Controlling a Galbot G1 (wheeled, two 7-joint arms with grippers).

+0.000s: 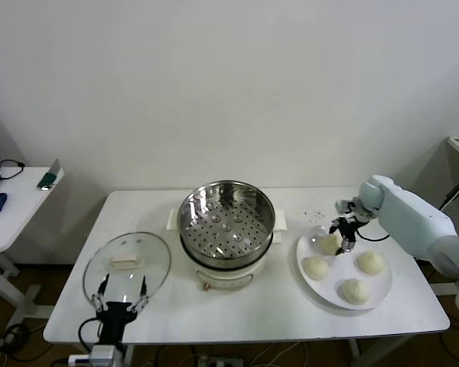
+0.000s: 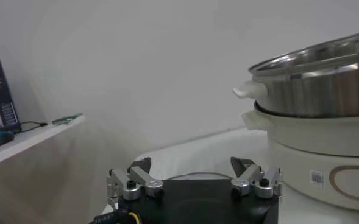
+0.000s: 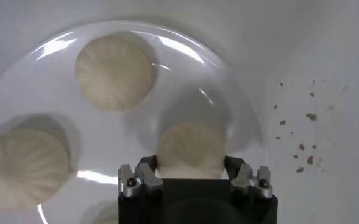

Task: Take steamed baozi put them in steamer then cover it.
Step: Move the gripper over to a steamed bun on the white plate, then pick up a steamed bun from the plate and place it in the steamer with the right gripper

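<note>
Four cream-white baozi lie on a flat white plate [image 1: 321, 300] at the right. My right gripper [image 1: 343, 237] is open, its fingers straddling the plate's far-left baozi [image 1: 327, 245], which still rests on the plate. In the right wrist view that baozi [image 3: 191, 146] sits between the fingers of the gripper [image 3: 190, 165]; I cannot tell whether they touch it. Other baozi [image 3: 114, 72] [image 3: 24, 167] lie beside it. The shiny steamer [image 1: 226, 222] stands uncovered at the table's middle with its perforated tray showing. The glass cover [image 1: 127, 264] lies flat at the front left. My left gripper [image 1: 121, 294] is open and empty by the cover.
Brown crumbs [image 3: 301, 146] dot the table beyond the plate. A small white side table [image 1: 11, 206] with a phone and a cable stands to the left. In the left wrist view the steamer [image 2: 325, 91] rises just beside the left gripper [image 2: 191, 167].
</note>
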